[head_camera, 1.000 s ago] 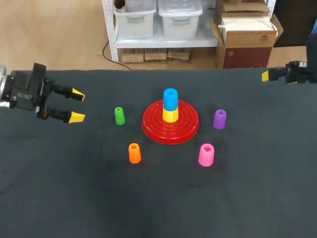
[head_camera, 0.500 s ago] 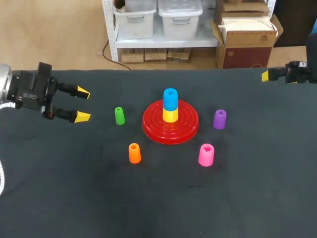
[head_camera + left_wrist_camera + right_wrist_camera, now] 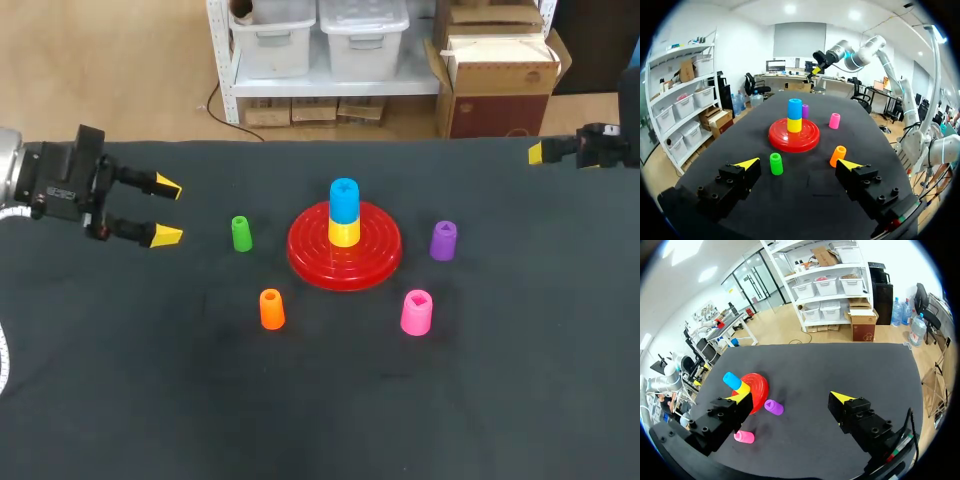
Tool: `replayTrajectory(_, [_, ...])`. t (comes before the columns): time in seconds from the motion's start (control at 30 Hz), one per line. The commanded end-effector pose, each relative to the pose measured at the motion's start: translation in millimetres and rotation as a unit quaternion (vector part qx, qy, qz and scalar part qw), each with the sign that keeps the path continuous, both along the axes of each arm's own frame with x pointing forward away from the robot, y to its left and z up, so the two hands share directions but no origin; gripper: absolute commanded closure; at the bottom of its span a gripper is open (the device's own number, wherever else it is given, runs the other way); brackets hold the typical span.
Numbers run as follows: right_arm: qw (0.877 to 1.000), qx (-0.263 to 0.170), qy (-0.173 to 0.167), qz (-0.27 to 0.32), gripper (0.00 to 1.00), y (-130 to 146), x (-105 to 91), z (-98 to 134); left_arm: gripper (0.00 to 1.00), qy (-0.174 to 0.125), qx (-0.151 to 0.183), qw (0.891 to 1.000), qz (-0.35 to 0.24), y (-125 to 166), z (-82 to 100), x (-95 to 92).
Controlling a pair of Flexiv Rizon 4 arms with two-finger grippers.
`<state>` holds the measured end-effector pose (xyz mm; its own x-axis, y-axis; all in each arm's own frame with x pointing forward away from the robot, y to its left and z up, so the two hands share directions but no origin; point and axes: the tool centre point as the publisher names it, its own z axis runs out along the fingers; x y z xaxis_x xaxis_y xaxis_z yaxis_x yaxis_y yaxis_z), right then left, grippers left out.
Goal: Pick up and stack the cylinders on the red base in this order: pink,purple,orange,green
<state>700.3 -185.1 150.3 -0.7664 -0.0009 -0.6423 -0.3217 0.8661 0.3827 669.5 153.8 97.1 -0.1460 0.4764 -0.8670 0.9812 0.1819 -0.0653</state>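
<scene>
Hovering over the left side of the black table (image 3: 520,380), the left gripper (image 3: 168,211) spreads its yellow-tipped fingers wide with nothing between them, the green cylinder (image 3: 241,233) standing just ahead and the orange cylinder (image 3: 271,308) nearer the front edge. At centre, the red base (image 3: 310,250) carries a yellow cylinder (image 3: 344,232) topped by a blue cylinder (image 3: 344,200), with the pink cylinder (image 3: 417,312) near its front right and the purple cylinder (image 3: 443,240) to its right. At the far right corner, the right gripper (image 3: 791,395) hangs equally wide open and empty, well apart from everything.
</scene>
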Motion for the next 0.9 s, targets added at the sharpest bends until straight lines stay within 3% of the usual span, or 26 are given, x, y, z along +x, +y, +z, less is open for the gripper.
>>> replayTrajectory(0.03, [1.0,-0.006,0.013,0.003,0.0,16.2,4.6,-3.1,0.0,0.0,0.001,1.0,0.0,0.0,0.1,-0.2])
replayTrajectory(0.13, [0.997,-0.062,0.023,0.027,0.0,45.2,5.5,-6.2,0.0,0.0,0.001,1.0,0.0,0.0,0.1,-0.2])
replayTrajectory(0.2, [0.992,-0.112,0.048,0.044,0.0,67.7,0.8,-14.2,0.0,0.0,0.001,1.0,0.0,0.0,0.1,-0.2])
replayTrajectory(0.37, [0.98,-0.165,0.101,0.053,0.0,113.4,-25.5,-33.7,0.0,0.0,0.001,1.0,0.0,0.0,0.1,-0.2])
replayTrajectory(0.6, [0.971,-0.201,0.124,0.032,0.0,156.3,-60.9,-51.8,0.0,0.0,0.001,1.0,0.0,0.0,0.1,-0.2])
replayTrajectory(0.67, [0.964,-0.22,0.15,0.024,0.0,160.9,-69.2,-57.6,0.0,0.0,0.001,1.0,0.0,0.0,0.1,-0.2])
replayTrajectory(0.77, [0.959,-0.206,0.193,0.0,0.0,162.8,-82.0,-64.6,0.0,0.0,0.001,1.0,0.0,0.0,0.1,-0.2])
replayTrajectory(0.9, [0.952,-0.219,0.212,0.0,0.0,168.4,-93.4,-69.9,0.0,0.0,0.001,1.0,0.0,0.0,0.1,-0.2])
